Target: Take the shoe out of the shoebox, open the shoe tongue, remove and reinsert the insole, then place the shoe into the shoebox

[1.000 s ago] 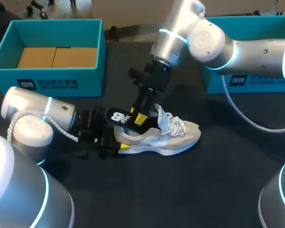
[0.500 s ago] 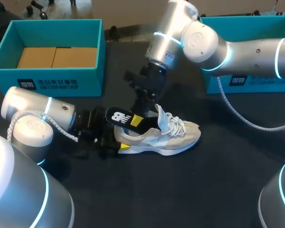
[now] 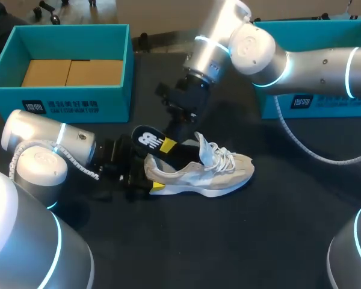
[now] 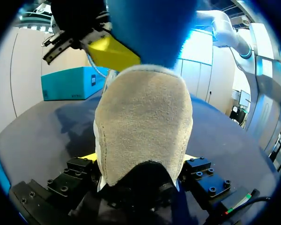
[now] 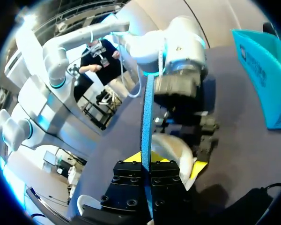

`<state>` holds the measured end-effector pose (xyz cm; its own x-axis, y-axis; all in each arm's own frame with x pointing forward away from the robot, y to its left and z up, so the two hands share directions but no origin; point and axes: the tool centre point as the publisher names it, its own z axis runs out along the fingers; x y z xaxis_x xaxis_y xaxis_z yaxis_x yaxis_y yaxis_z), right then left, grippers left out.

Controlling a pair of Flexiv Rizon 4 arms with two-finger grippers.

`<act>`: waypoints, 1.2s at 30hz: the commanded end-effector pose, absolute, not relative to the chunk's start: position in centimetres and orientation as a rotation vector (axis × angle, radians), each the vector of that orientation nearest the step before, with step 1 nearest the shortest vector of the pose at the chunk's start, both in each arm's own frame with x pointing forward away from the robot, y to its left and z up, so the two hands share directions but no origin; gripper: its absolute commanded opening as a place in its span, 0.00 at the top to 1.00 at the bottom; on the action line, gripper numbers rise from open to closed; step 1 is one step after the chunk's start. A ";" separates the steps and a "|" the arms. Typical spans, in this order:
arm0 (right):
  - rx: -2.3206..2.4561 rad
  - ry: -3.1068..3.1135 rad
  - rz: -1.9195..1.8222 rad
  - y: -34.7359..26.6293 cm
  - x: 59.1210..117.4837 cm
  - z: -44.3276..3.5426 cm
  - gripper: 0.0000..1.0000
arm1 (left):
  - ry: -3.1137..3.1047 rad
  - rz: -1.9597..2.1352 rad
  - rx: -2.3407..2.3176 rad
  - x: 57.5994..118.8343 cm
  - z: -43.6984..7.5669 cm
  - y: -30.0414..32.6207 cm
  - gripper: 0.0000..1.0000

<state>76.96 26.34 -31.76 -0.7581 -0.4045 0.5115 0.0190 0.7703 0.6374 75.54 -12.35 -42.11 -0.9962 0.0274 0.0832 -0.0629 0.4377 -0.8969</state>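
Head view: white logo on insole

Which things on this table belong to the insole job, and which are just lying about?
In the job: shoe; insole, partly out of it; left tool, shut on the heel; right tool, shut on the insole.

Not in use now: left teal box with brown cardboard inside; right teal box. One is likely the shoebox; which, I cannot tell.

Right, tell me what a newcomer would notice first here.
The eye lands on the black insole sticking up out of the beige shoe mid-table, pinched by the right gripper. The left gripper clamps the shoe's heel, and an open teal shoebox stands at the far left.
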 end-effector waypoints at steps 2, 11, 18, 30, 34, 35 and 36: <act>0.284 -2.341 -0.887 25.8 77.3 -30.3 1.00 | -2.592 1.617 0.032 75.6 -42.1 -12.4 1.00; 0.235 -2.387 -1.051 26.7 79.8 -27.1 1.00 | -2.592 1.617 0.032 75.6 -42.1 -12.4 1.00; 0.194 -2.448 -1.162 27.0 81.7 -24.5 1.00 | -2.592 1.617 0.032 75.6 -42.1 -12.4 1.00; 0.134 -2.702 -1.380 27.6 85.6 -21.3 1.00 | -2.592 1.617 0.032 75.6 -42.1 -12.4 1.00; 0.073 -2.815 -1.447 27.6 86.6 -20.4 1.00 | -2.592 1.617 0.032 75.6 -42.1 -12.4 1.00; 0.045 -2.844 -1.462 27.5 86.8 -20.2 1.00 | -2.592 1.617 0.032 75.6 -42.1 -12.4 1.00; 0.035 -2.857 -1.489 27.5 87.1 -20.0 1.00 | -2.592 1.617 0.032 75.6 -42.1 -12.4 1.00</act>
